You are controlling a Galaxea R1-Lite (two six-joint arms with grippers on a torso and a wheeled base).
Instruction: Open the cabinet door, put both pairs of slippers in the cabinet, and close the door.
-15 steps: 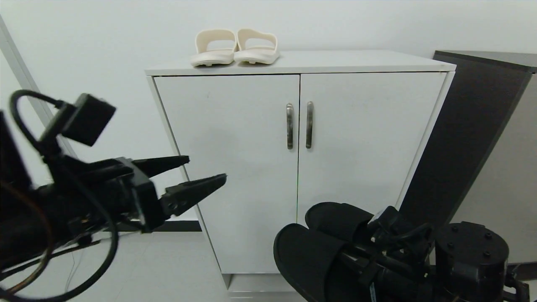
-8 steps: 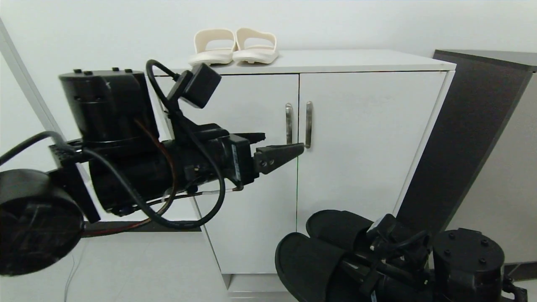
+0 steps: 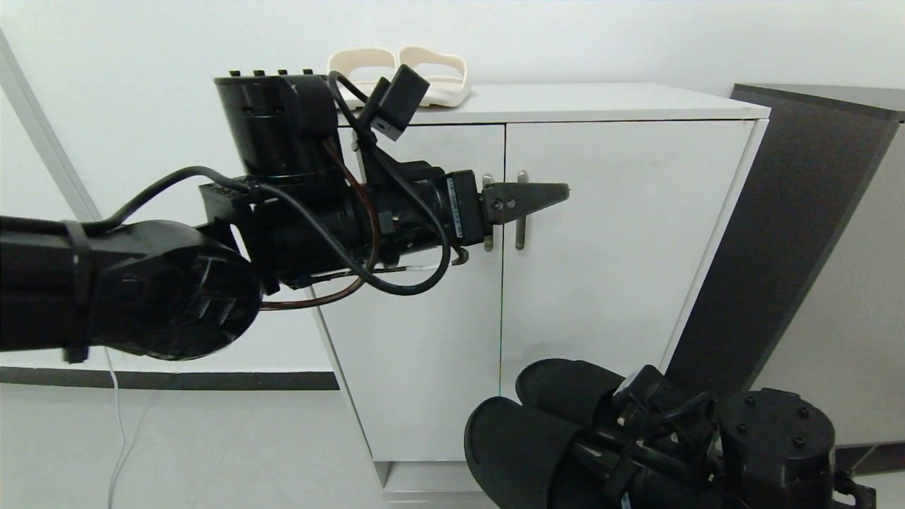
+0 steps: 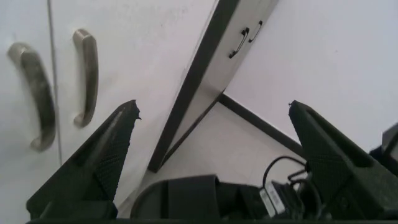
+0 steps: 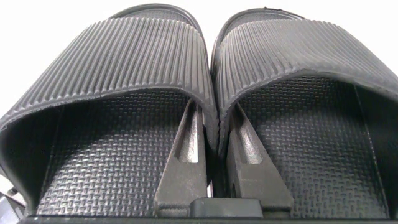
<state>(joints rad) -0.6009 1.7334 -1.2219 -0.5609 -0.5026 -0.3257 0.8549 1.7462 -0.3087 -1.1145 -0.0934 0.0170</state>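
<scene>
Left arm: comes in from 9 o'clock and lies level across the front of the white cabinet, at handle height.

Cream slippers: side by side on the cabinet top, at about 11 o'clock from the door seam. The wrist camera on the arm covers part of the pair.

Left hand: in front of the two door handles, pointing to 3 o'clock, with its tip past the seam and over the right door. In the left wrist view its fingers are spread wide with nothing between them. Whether it touches a handle: cannot tell.

Left handle and right handle: upright metal bars, close on either side of the seam, with their middle parts hidden behind the hand. Both doors lie flush and closed.

Black slippers: low, at 6 o'clock under the right door, held up in front of the cabinet's lower part, the pair side by side.

Right hand: carries them. The right wrist view shows one finger under each strap, drawn narrow, clamping the two inner side walls together.

Dark cabinet: at 3 o'clock of the white one, just beside it.

Floor: pale, at 7 o'clock.
</scene>
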